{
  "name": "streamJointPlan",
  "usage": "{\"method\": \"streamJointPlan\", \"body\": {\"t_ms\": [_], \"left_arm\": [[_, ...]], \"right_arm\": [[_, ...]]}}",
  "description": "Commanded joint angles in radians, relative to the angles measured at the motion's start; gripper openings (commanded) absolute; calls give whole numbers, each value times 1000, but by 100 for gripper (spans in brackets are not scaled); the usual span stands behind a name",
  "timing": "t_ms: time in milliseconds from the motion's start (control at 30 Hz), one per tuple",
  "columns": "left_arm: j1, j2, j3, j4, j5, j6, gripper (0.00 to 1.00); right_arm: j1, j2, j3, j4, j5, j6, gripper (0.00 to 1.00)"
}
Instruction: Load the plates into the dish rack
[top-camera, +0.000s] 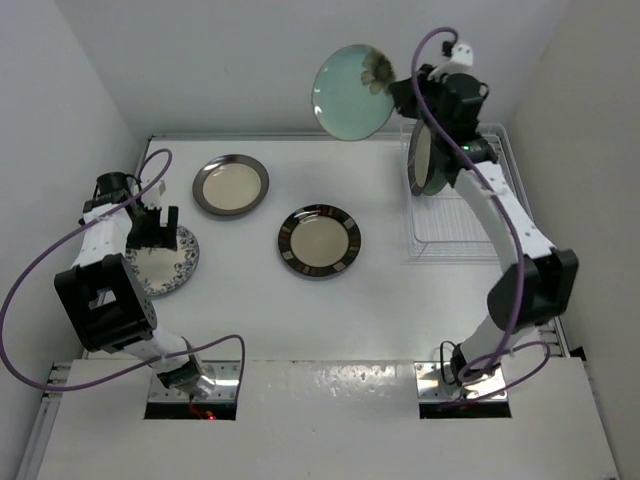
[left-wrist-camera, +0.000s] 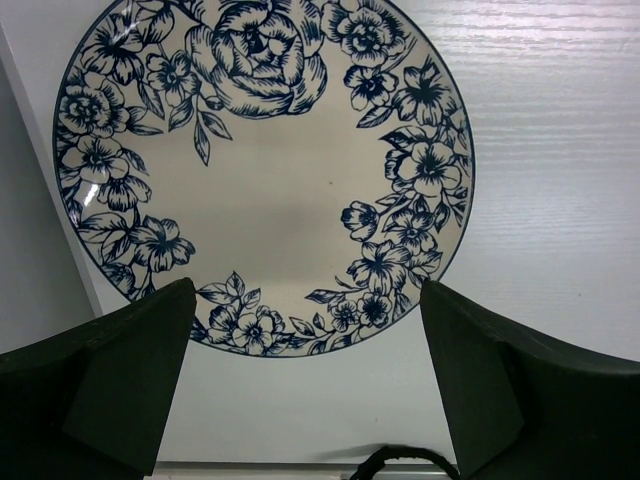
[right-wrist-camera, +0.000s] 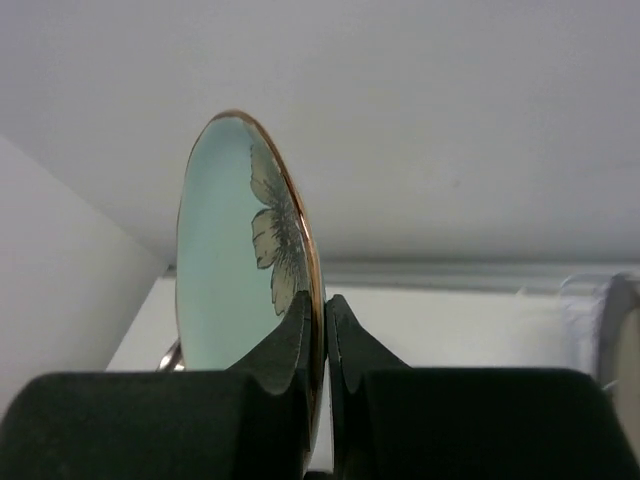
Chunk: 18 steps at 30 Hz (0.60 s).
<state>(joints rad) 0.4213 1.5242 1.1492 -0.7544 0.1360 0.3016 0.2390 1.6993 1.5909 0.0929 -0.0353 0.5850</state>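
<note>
- Plates are in three places: one in the air, two in the rack (top-camera: 490, 215), and three flat on the table (top-camera: 400, 290).
- The mint plate (top-camera: 350, 92) is clenched by its rim in the right pincer (right-wrist-camera: 322, 320), high over the far right of the table and just left of the rack.
- It is held on edge with its face to the left, probably because the tines only take plates upright.
- Gripping just the rim should leave most of the plate free to drop between the tines. The hold on a glazed edge is thin, though, so the plate could swing or slip.
- The racked plates stand upright at the rack's far left end, under the right arm. The slot beside them looks like the natural target.
- The left pincer (top-camera: 157, 228) is released, jaws wide, hovering over the blue plate (left-wrist-camera: 270, 200) at the near left. In the wrist view the plate's near rim lies between the fingers, and I cannot tell whether they touch it.
- The wide spread probably readies the fingers to take that rim. The plate lies flat close to the left wall, so the near edge seems the easiest way in.
- The grey plate (top-camera: 231, 185) lies far left of centre and the brown plate (top-camera: 320, 241) at centre, both flat and well apart.
- The job looks early: two plates are racked, one is on its way, and three in view are waiting.
</note>
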Motion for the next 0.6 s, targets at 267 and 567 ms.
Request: {"method": "streamJointPlan", "body": {"t_ms": [267, 567], "left_arm": [[-15, -16, 32, 3, 76, -4, 99], [-24, -16, 32, 3, 76, -13, 99]], "right_arm": [[-309, -325, 27, 33, 281, -485, 0], [-434, -303, -68, 23, 282, -658, 0]]}}
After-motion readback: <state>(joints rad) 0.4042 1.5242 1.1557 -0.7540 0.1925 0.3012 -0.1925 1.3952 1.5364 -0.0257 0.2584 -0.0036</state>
